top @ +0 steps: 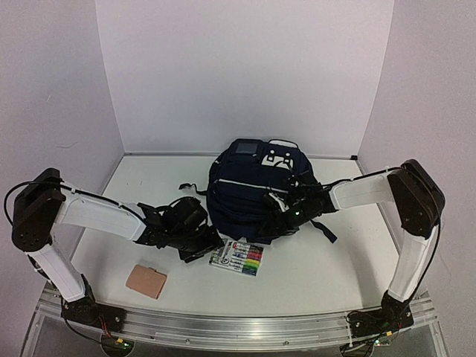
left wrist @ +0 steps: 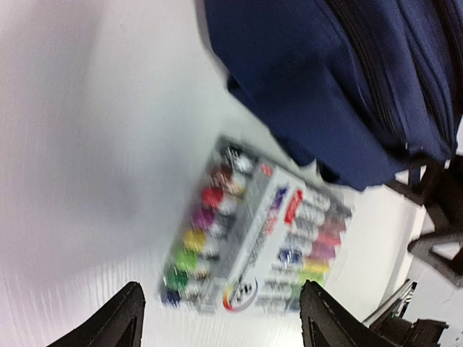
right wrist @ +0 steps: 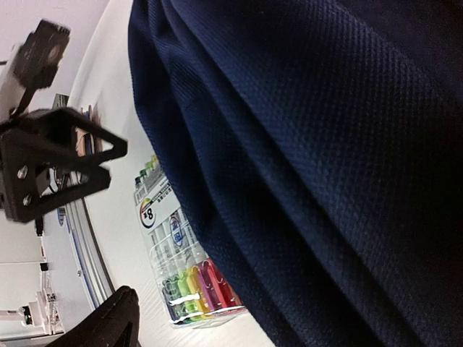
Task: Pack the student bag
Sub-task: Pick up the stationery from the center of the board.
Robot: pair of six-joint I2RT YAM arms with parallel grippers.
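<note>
Packing looks barely begun. The student bag [top: 249, 190] sits mid-desk toward the back, and no view shows an opening into it. A pack of coloured markers [top: 236, 258] lies on the desk [top: 335, 260] just in front of the bag. A small tan card [top: 146, 281] (possibly a wallet) lies well apart to the left. Neither is inside yet. The left claw [left wrist: 221, 329] hangs released, fingers spread wide, just short of the markers. The right claw [top: 288, 213] is close against the bag's front fabric, but it is open and grips nothing.

White arms [top: 97, 214], black joints [top: 33, 212], black pincers [left wrist: 221, 314]
</note>
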